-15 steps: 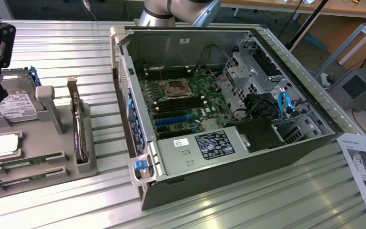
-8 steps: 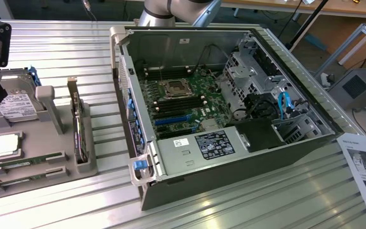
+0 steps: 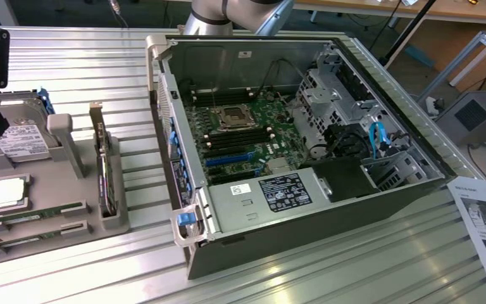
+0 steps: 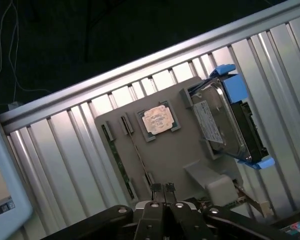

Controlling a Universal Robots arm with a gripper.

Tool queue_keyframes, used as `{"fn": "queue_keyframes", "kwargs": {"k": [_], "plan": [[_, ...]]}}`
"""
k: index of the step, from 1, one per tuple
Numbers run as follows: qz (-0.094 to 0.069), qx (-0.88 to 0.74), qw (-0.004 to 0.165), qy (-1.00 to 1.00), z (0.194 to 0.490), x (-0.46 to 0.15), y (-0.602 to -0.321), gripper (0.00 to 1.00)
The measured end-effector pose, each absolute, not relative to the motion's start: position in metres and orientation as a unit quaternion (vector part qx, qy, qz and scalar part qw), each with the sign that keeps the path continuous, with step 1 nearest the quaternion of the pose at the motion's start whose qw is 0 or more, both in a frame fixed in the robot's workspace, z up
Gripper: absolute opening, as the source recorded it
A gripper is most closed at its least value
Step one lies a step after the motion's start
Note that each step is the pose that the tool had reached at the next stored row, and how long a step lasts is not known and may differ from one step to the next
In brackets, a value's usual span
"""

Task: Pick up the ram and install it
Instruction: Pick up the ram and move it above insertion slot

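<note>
Wrist view: tool (image 4: 162,188) closed tight, empty, over grey holder (image 4: 175,150); ram (image 4: 119,165) stands on edge, lengthwise in its slot.

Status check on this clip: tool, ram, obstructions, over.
Tool shut, holding nothing, above grey holder tray. Thin green ram sticks sit in tray slots, untouched. Silver hard drive stands close beside tool.

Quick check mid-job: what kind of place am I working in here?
Probably a robotics lab or workshop set up for PC assembly: an open computer case lies on a ribbed metal table, and a grey fixture tray beside it holds the ram, a processor and a hard drive.
</note>
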State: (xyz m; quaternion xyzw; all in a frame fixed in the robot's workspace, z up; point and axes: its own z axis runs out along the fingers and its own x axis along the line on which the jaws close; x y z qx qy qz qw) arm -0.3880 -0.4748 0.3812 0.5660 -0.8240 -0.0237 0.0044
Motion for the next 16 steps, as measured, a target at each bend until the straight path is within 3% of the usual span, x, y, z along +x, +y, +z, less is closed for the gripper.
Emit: {"fn": "queue_keyframes", "kwargs": {"k": [16], "plan": [[-0.023, 0.658, 0.007, -0.753, 0.3812, -0.3881, -0.4748, 0.11]]}}
